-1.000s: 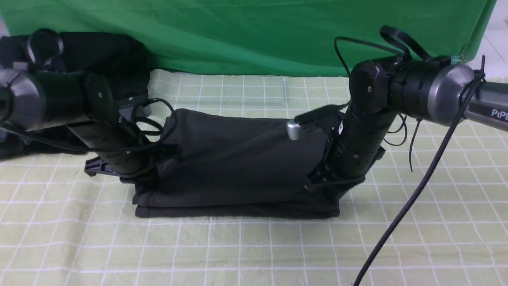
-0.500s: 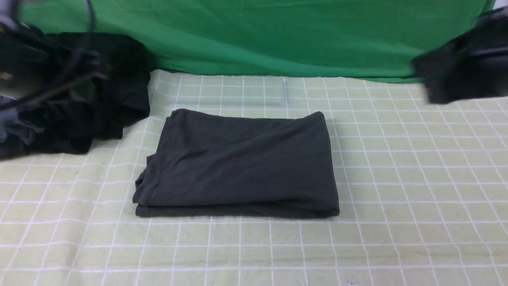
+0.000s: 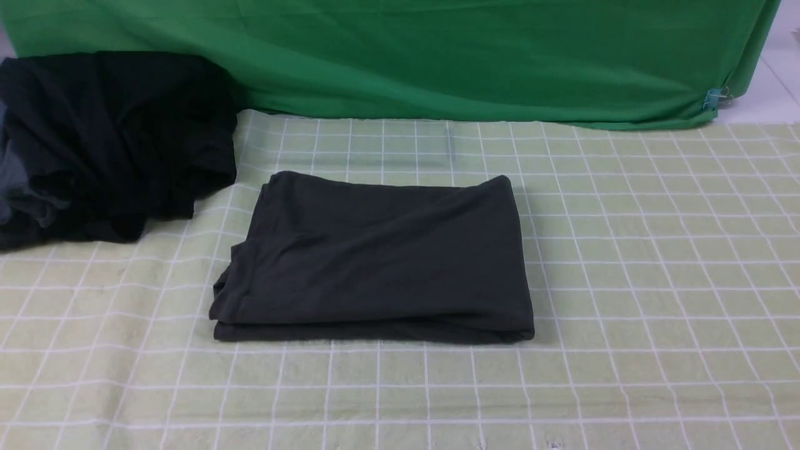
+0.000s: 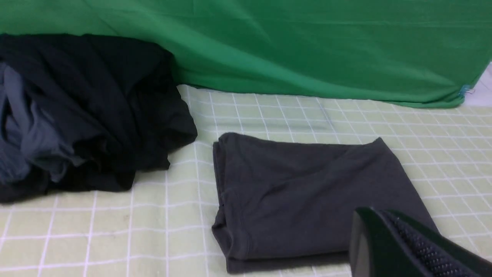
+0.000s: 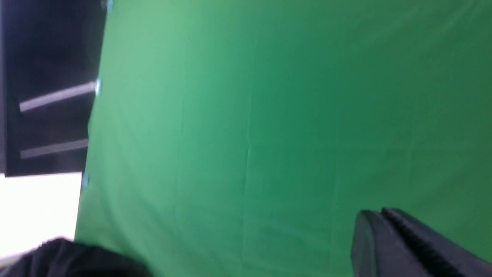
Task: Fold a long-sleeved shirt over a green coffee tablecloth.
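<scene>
Two layers of cloth were about all that showed on the tabletop here. The long-sleeved shirt (image 3: 375,256) lay folded into a neat rectangle roughly in the middle of the green coffee tablecloth (image 3: 656,281), print hidden, stacked edges showing along its near side. It sat flat, a few soft creases running across the top, with nothing touching it.

Off toward the far left corner sat a pile of black clothing (image 3: 112,137) with a grey-blue patch at its left side, bunched up and clearly apart from the shirt, though not by much. Behind everything hung a plain green backdrop (image 3: 437,56), draped down to the far edge of the gridded cloth.

Neither arm showed in the front view. From the left wrist view, only one finger of the left tool (image 4: 407,246) poked in, raised well away from the shirt but blocking the view of its near right corner, holding nothing as far as I could see; whether it was spread or pressed together, I couldn't tell. Same deal for the right tool (image 5: 411,246): a dark sliver of finger against the green backdrop, the picture blurry, no way to say how it stood.
</scene>
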Robot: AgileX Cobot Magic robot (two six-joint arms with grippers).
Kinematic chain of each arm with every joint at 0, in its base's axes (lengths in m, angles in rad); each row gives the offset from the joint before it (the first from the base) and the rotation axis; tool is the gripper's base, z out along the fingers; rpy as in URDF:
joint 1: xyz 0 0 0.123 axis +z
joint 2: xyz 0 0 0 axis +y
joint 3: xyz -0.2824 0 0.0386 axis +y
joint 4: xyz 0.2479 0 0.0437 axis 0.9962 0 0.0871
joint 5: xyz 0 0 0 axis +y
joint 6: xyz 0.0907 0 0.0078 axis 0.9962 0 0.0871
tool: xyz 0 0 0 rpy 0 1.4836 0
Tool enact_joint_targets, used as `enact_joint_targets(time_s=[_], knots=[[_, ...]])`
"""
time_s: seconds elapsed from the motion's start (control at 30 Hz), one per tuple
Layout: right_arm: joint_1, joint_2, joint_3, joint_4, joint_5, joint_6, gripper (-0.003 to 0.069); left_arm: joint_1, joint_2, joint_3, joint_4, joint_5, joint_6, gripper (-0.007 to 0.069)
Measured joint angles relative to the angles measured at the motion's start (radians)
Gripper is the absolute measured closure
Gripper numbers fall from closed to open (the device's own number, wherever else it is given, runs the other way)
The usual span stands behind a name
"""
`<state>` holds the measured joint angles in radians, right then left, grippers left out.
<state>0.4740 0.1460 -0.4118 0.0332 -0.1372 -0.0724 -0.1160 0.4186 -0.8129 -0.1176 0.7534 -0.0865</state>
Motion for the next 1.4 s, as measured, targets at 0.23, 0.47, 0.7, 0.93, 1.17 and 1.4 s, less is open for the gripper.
enact_joint_targets(time_s=[0.23, 0.47, 0.7, 0.93, 1.17, 1.4], knots=[[0.000, -0.046, 0.017, 0.000, -0.045, 0.000, 0.0587, 0.000, -0.183, 0.226, -0.067, -0.116, -0.013, 0.0629], [0.000, -0.046, 0.017, 0.000, -0.045, 0.000, 0.0529, 0.000, -0.219, 0.285, -0.106, -0.192, -0.013, 0.0625], [0.000, -0.046, 0.017, 0.000, -0.045, 0.000, 0.0510, 0.000, -0.219, 0.285, -0.106, -0.194, -0.011, 0.0624], [0.000, -0.046, 0.017, 0.000, -0.045, 0.000, 0.0492, 0.000, -0.219, 0.285, -0.102, -0.197, 0.001, 0.0622], [0.000, -0.046, 0.017, 0.000, -0.045, 0.000, 0.0483, 0.009, -0.234, 0.331, -0.035, -0.286, 0.092, 0.0622], [0.000, -0.046, 0.017, 0.000, -0.044, 0.000, 0.0466, 0.155, -0.379, 0.665, 0.040, -0.584, 0.139, 0.0622]])
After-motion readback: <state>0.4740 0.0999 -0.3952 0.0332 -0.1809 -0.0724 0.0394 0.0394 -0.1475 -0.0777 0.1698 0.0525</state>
